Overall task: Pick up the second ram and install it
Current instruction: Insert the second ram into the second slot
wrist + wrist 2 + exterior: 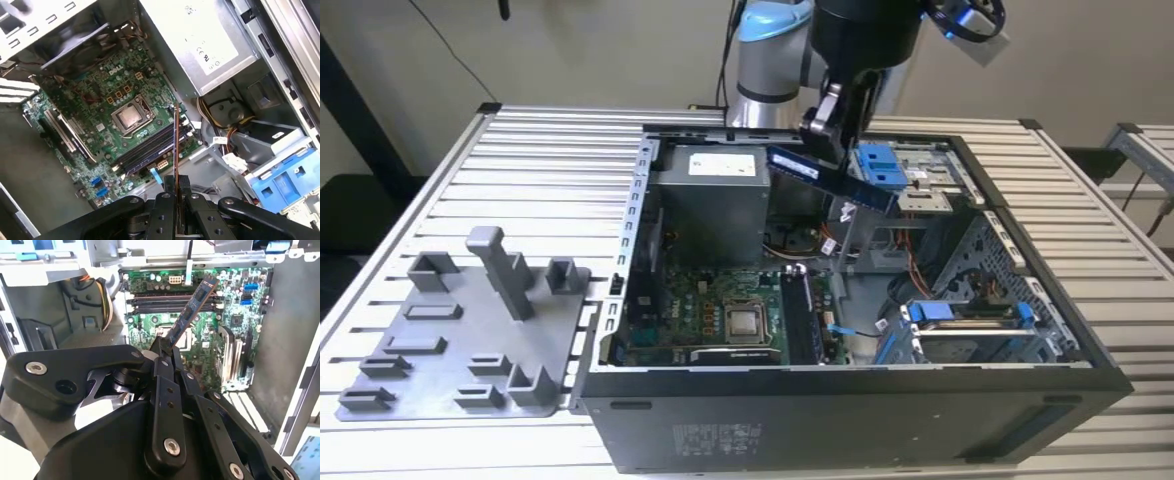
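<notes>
My gripper (813, 138) is shut on the second ram (834, 178), a long dark strip held tilted in the air above the open computer case (854, 400). In the second wrist view the second ram (194, 307) sticks out from the black fingers (159, 351) towards the green motherboard (200, 355) and its long black memory slots (172, 301). In the first wrist view the second ram (176, 145) shows edge-on, clamped in the gripper (176, 184) and hanging over the memory slots (150, 148) beside the processor socket (130, 117).
A grey plastic tray (454, 340) with upright posts lies on the slatted table at the exterior view's left of the case. Inside the case are a grey power supply (710, 190), blue drive brackets (881, 165) and cable bundles (225, 127). The case walls stand around the motherboard.
</notes>
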Robot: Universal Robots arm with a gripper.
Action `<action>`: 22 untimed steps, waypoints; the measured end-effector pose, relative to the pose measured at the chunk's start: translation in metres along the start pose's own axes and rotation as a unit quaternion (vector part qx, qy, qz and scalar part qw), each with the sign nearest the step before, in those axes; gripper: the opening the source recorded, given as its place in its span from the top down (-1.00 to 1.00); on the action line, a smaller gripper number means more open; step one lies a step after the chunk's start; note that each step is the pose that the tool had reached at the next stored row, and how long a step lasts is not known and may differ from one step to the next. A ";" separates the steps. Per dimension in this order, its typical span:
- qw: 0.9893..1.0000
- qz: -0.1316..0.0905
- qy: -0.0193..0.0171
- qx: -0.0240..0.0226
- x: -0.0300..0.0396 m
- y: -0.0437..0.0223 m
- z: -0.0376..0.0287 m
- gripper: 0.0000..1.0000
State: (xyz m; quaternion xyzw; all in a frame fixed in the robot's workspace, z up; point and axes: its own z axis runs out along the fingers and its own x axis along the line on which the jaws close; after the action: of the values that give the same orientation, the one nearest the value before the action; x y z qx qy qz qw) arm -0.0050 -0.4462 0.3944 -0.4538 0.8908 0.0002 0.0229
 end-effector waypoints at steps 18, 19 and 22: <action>0.992 0.130 0.006 0.003 0.0001 0.0001 0.0023 0.73; 0.991 0.137 0.006 0.003 0.0001 0.0001 0.0025 0.73; 0.988 0.153 0.008 0.002 0.0003 0.0000 0.0026 0.73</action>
State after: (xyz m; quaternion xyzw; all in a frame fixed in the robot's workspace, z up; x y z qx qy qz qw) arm -0.0050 -0.4463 0.3918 -0.3116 0.9501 -0.0016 0.0167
